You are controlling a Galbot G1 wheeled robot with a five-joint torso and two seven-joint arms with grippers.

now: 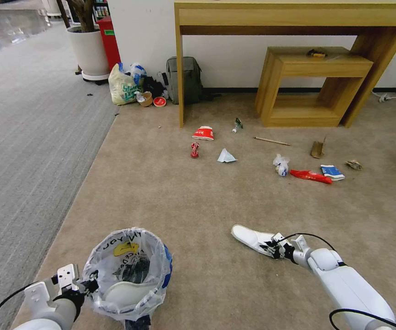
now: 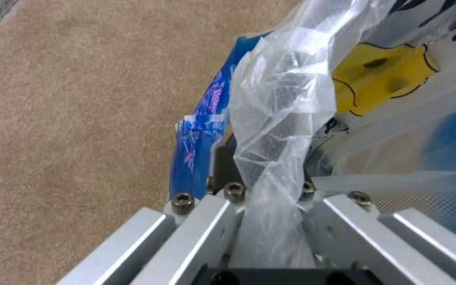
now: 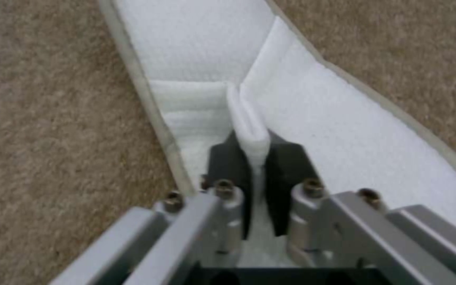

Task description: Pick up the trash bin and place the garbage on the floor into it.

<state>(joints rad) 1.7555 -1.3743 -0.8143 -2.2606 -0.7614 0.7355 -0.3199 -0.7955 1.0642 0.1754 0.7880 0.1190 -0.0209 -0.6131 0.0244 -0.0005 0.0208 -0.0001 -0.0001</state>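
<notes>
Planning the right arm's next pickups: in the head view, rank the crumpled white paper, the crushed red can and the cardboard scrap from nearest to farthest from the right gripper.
From the right gripper, shut on the white slipper:
1. Crumpled white paper, straight ahead.
2. Crushed red can, ahead, toward the robot's left.
3. Cardboard scrap, ahead, toward the right, by the wooden shelf; it and the can are too close to call.

My left gripper [image 1: 90,286] was clamped on the rim of the bag-lined trash bin [image 1: 126,272], which held one white slipper [image 1: 124,292]. My right gripper [image 1: 276,247] pinched the second slipper [image 1: 253,238] on the beige carpet [image 1: 198,206]. Cups, can and wrapper lay beyond.
</notes>
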